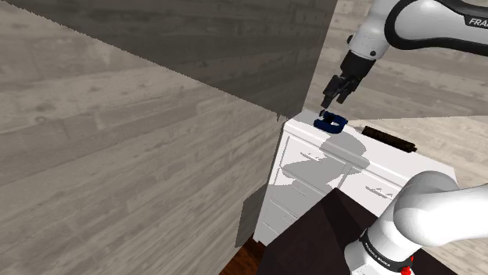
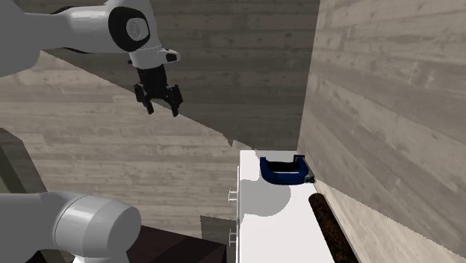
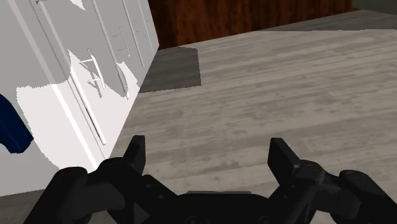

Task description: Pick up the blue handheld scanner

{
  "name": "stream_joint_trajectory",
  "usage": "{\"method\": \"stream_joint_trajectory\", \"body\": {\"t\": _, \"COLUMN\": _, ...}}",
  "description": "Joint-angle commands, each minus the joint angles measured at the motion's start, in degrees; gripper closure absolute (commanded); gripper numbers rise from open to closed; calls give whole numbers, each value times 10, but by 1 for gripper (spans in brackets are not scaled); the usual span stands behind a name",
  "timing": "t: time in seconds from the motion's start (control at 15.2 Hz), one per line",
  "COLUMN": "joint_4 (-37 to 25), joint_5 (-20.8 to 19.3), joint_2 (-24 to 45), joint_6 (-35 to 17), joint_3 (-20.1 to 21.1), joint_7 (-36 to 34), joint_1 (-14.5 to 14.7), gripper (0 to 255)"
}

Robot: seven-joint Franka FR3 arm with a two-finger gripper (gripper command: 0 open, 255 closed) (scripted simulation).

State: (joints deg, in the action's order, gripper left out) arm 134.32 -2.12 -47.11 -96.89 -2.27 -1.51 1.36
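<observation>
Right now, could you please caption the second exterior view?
Open black two-finger gripper hangs apart from blue handheld scanner on white cabinet.

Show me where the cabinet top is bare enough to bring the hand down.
Free: the white cabinet top between blue scanner, dark rod and drawer-side edge. Crowded: the strip along the wall, where scanner and rod lie. The open hand hangs beyond that edge.

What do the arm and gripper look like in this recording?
The arm has white rounded links with dark joint bands, dark lettering starting FRA on one link, a small red mark low down. The gripper is all black with two blunt fingers.
</observation>
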Motion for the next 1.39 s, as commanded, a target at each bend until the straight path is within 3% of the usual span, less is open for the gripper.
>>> {"method": "stream_joint_trajectory", "body": {"t": 0.0, "joint_4": 0, "joint_5": 0, "joint_2": 0, "joint_6": 0, "joint_3": 0, "joint_7": 0, "joint_1": 0, "gripper": 0}}
{"method": "stream_joint_trajectory", "body": {"t": 0.79, "joint_4": 10, "joint_5": -65, "joint_2": 121, "joint_6": -112, "joint_3": -139, "joint_7": 146, "joint_1": -33, "gripper": 0}}
{"method": "stream_joint_trajectory", "body": {"t": 1.32, "joint_4": -38, "joint_5": -69, "joint_2": 253, "joint_6": -185, "joint_3": -232, "joint_7": 250, "joint_1": -38, "gripper": 0}}
